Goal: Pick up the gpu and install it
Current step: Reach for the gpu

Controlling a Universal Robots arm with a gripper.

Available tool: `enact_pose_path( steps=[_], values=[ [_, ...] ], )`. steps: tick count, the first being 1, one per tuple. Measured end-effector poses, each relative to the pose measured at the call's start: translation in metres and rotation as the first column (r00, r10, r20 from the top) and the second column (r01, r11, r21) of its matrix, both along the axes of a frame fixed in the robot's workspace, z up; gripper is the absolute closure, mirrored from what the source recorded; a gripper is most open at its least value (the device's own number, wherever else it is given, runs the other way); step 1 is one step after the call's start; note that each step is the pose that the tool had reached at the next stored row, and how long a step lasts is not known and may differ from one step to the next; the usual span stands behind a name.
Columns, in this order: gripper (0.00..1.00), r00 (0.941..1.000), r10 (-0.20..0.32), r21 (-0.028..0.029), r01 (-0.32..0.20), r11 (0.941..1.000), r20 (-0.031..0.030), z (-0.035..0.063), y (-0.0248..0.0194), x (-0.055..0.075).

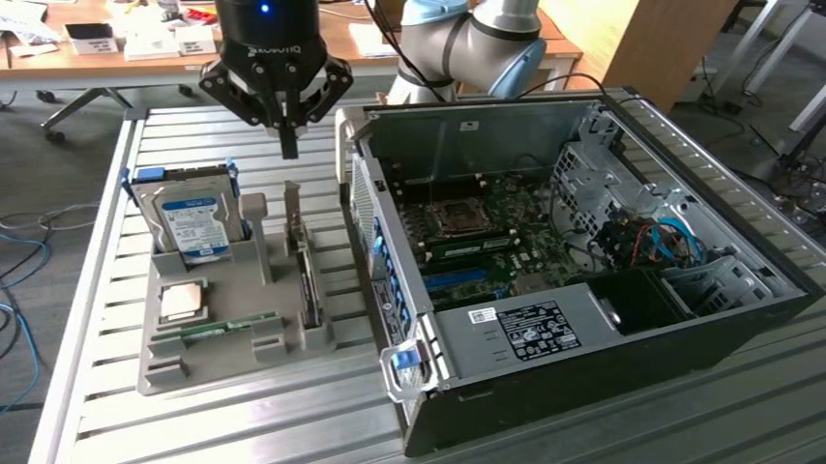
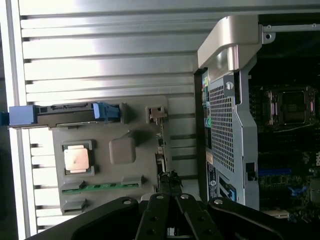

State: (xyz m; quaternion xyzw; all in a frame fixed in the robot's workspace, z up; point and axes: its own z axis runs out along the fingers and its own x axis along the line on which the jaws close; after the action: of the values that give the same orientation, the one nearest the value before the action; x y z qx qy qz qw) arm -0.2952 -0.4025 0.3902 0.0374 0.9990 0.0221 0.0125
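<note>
GPU [image 1: 306, 280] stands on its long edge in 1 slot of the grey holder [image 1: 168, 372], along the side of the holder nearest the open computer case [image 1: 581, 290], with its silver end bracket [image 1: 293, 205] rising at the far end. The gripper [image 1: 288, 145] hangs above that bracket end, clear of the card, its 2 fingers pressed together with nothing between them. In the wrist view the closed gripper [image 2: 169, 210] points down at the card's thin dark top edge [image 2: 164, 175].

On the same holder, toward the exterior view's left, sit a hard drive [image 1: 193, 217] with a blue-white label (upright in its cradle), a square processor [image 1: 185, 300] lying flat, and a narrow green memory stick [image 1: 226, 327] set in a groove. The holder rests on a slatted metal table [image 1: 258, 425]. The case lies on its side just beside the holder, its motherboard [image 1: 497, 232] exposed.
</note>
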Motion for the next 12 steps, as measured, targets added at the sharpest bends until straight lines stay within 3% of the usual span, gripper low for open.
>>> enact_pose_path(
  steps=[5,12],
  values=[
    [0.89,1.0,0.0,0.0,0.0,1.0,0.0,0.0,-0.0032,0.0],
    [0.89,1.0,0.0,0.0,0.0,1.0,0.0,0.0,-0.0036,0.0]
  ],
)
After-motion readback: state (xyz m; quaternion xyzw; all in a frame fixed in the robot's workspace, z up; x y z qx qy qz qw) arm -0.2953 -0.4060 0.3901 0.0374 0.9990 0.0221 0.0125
